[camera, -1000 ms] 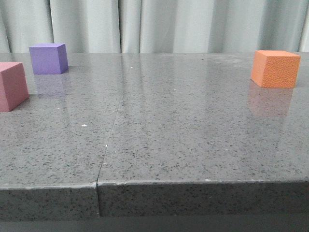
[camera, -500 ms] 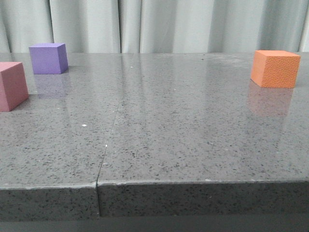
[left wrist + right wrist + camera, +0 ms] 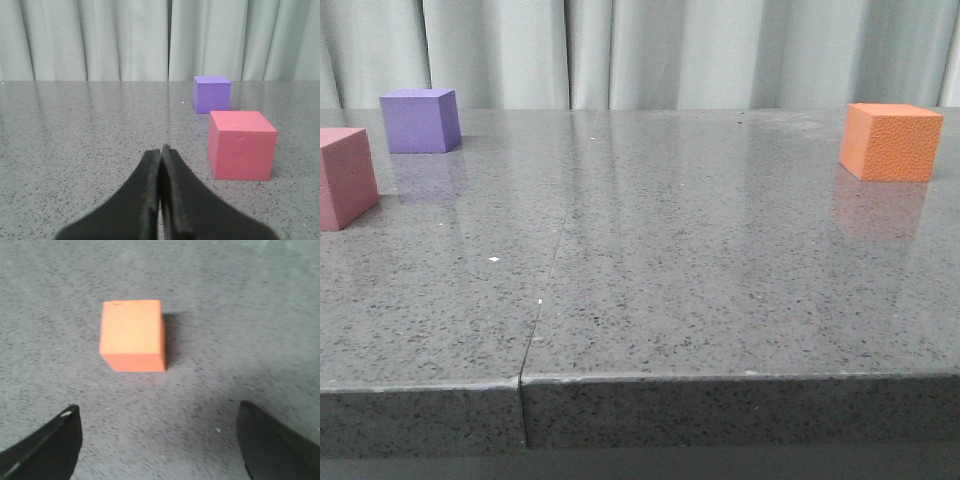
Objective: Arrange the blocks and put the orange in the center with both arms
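Observation:
The orange cube point(image 3: 890, 142) sits at the far right of the grey stone table point(image 3: 650, 260). The purple cube point(image 3: 420, 120) sits at the far left, and the pinkish-red cube point(image 3: 344, 178) is nearer, at the left edge of the front view. Neither arm shows in the front view. In the left wrist view my left gripper point(image 3: 161, 150) is shut and empty, low over the table, with the pinkish-red cube point(image 3: 242, 145) ahead to one side and the purple cube point(image 3: 212, 94) beyond it. In the right wrist view my right gripper point(image 3: 157, 412) is open wide above the table, the orange cube point(image 3: 132, 335) ahead of it.
A pale grey curtain point(image 3: 640, 50) hangs behind the table. A seam point(image 3: 542, 300) runs through the tabletop from the front edge point(image 3: 720, 380) toward the back.

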Action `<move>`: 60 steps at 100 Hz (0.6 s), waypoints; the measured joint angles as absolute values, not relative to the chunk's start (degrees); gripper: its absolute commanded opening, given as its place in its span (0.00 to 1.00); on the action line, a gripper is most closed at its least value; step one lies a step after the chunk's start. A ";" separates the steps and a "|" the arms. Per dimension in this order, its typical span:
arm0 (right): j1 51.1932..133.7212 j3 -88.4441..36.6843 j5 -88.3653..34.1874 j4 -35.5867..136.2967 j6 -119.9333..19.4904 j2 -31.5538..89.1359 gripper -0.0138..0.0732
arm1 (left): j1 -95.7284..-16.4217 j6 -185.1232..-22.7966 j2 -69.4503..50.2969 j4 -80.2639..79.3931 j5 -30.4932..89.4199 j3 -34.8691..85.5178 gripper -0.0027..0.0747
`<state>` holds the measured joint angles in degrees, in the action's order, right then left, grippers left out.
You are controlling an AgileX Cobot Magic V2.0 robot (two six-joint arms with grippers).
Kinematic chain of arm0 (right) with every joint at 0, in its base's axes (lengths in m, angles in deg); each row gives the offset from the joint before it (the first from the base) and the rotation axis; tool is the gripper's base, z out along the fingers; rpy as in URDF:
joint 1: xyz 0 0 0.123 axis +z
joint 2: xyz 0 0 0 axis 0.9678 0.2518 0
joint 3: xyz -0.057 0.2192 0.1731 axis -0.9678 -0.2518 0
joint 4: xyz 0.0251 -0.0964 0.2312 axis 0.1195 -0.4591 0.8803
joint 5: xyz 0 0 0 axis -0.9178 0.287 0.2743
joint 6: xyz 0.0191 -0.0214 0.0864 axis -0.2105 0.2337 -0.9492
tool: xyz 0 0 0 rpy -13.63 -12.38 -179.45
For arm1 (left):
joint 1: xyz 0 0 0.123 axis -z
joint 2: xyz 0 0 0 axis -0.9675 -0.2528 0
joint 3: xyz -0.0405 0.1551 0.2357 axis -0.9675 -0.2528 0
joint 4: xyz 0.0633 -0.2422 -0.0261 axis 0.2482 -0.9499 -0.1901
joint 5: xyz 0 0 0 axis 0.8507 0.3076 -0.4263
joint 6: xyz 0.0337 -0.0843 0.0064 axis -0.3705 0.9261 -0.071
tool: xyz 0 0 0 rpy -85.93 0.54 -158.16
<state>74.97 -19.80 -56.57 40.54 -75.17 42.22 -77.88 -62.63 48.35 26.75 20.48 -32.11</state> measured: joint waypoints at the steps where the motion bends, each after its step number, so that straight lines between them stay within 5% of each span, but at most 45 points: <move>1: 75.11 -18.85 -57.15 40.55 -75.17 42.99 0.88 | -77.88 -62.63 48.35 26.75 20.48 -32.11 0.01; 60: 78.02 15.94 -80.44 41.27 -77.00 74.30 0.88 | -77.88 -62.63 48.35 26.75 20.48 -32.11 0.01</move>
<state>78.02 15.94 -80.44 41.27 -77.00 74.30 -77.88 -62.63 48.35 26.75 20.48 -32.11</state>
